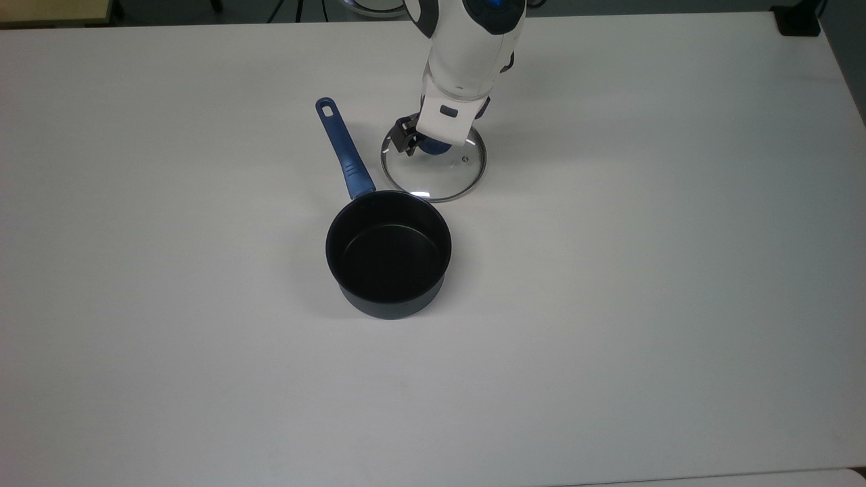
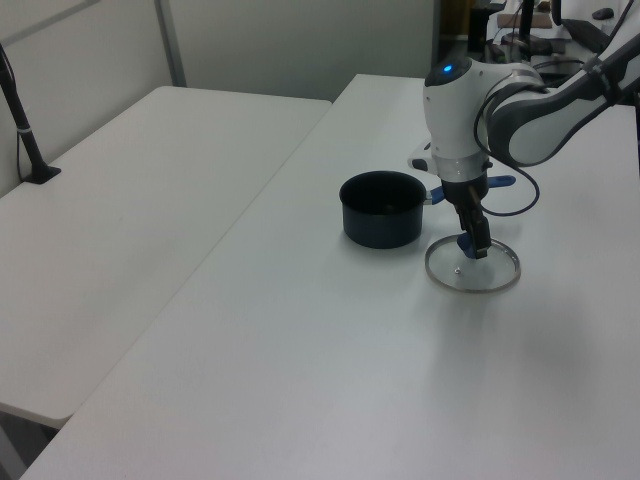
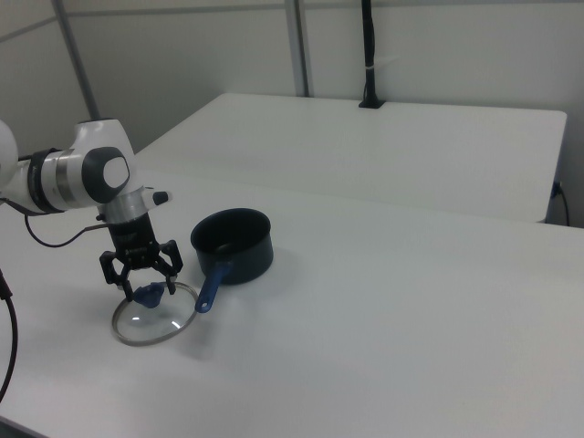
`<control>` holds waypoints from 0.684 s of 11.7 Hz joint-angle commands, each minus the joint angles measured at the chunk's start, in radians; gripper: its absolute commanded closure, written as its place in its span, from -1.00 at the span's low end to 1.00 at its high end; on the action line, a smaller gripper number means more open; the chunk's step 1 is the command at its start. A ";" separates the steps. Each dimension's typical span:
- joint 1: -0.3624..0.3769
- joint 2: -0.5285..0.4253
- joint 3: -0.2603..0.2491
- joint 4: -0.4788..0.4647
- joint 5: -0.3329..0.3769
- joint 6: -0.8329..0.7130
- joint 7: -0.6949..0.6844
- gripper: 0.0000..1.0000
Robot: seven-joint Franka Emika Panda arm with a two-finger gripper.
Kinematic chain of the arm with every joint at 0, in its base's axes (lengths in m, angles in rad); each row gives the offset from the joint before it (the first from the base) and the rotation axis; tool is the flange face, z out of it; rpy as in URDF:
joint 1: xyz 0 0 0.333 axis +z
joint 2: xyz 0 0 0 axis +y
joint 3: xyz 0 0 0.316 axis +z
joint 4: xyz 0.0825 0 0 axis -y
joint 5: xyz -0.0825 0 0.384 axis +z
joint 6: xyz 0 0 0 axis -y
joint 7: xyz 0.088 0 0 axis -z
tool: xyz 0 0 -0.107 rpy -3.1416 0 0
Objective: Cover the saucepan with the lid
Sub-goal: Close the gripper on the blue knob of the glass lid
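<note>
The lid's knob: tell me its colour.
Blue; the knob on the lid shows best in the right view.

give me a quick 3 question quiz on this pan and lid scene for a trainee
1. True or false: the lid already sits on the saucepan.
2. In the right view, how do the claw fingers stand relative to the lid's blue knob? A) spread to either side of it B) far above it C) touching the pan handle
3. Fill in: in the top view, the saucepan's handle points toward the view's upper ____.

Key:
1. False; it lies flat on the table beside the pan.
2. A
3. left
</note>
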State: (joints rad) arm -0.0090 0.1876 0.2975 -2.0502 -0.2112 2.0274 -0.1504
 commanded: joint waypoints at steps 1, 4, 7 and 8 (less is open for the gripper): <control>0.006 0.001 0.002 -0.008 -0.022 0.016 0.009 -0.27; 0.007 -0.014 0.017 0.001 -0.020 -0.015 0.017 0.18; 0.004 -0.060 0.043 0.050 -0.008 -0.120 0.018 0.21; 0.004 -0.060 0.045 0.106 -0.001 -0.177 0.019 0.21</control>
State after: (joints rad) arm -0.0083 0.1705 0.3347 -2.0219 -0.2151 1.9625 -0.1472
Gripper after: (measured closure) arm 0.344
